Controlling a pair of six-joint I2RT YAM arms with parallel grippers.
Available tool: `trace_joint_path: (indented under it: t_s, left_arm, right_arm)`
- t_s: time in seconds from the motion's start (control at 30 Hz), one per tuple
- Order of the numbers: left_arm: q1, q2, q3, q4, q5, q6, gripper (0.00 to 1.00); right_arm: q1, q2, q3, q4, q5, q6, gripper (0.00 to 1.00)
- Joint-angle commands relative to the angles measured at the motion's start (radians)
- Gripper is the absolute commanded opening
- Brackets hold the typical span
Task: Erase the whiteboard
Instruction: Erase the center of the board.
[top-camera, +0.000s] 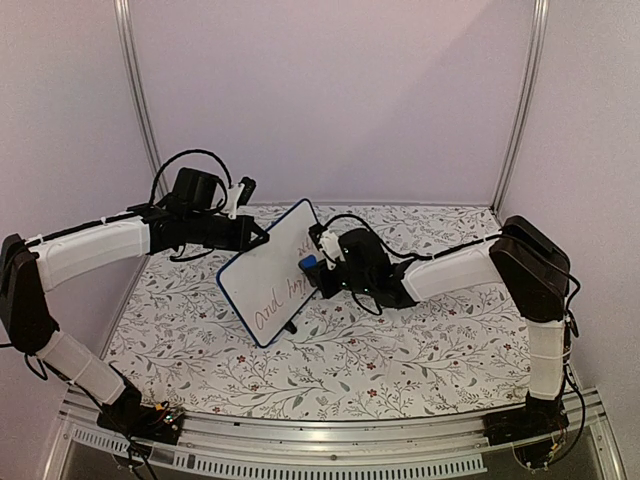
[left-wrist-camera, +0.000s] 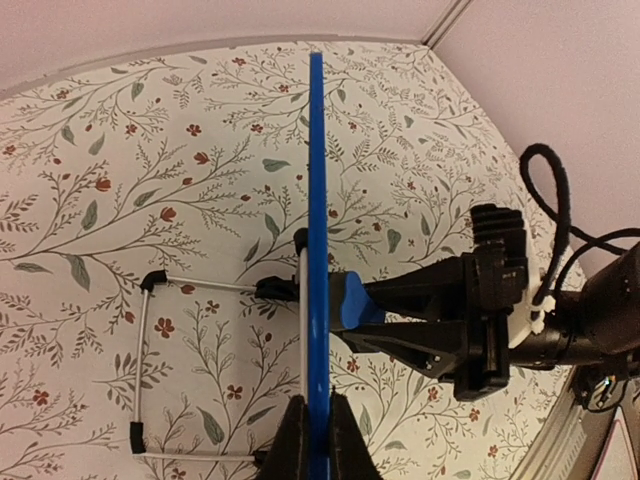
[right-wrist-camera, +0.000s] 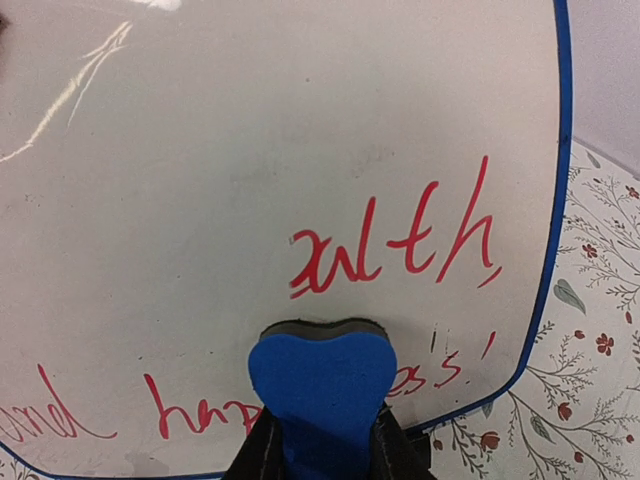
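Whiteboard (top-camera: 268, 280) w/ red handwriting, tilted on edge mid-bench (top-camera: 420, 340). L fingers (left-wrist-camera: 293, 440) closed tight, pinching its blue rim. R fingers (right-wrist-camera: 255, 455) clamp blue eraser (right-wrist-camera: 320, 385) against board face.

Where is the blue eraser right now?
Top view, centre: the eraser is in the right tool, pressed against the whiteboard that the left tool holds.

Blue eraser (right-wrist-camera: 320, 385) in R gripper (right-wrist-camera: 325, 445), on whiteboard (right-wrist-camera: 230, 150), red writing (right-wrist-camera: 400, 245)
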Motion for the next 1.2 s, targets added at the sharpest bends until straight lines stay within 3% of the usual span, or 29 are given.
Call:
trace_joint_path:
  t_s: [0.0, 0.57, 1.17]
  left_arm:
    - [-0.027, 0.036, -0.021, -0.028, 0.034, -0.001, 0.0]
    - [-0.028, 0.036, -0.02, -0.029, 0.038, 0.0, 0.0]
    - [-0.027, 0.041, -0.019, -0.027, 0.041, -0.002, 0.0]
  right_arm:
    - [-0.003, 0.002, -0.007, 0.019, 0.01, 0.009, 0.16]
    - [-0.019, -0.018, 0.14, -0.022, 0.054, -0.058, 0.17]
    - [-0.019, -0.011, -0.011, 0.022, 0.001, 0.008, 0.16]
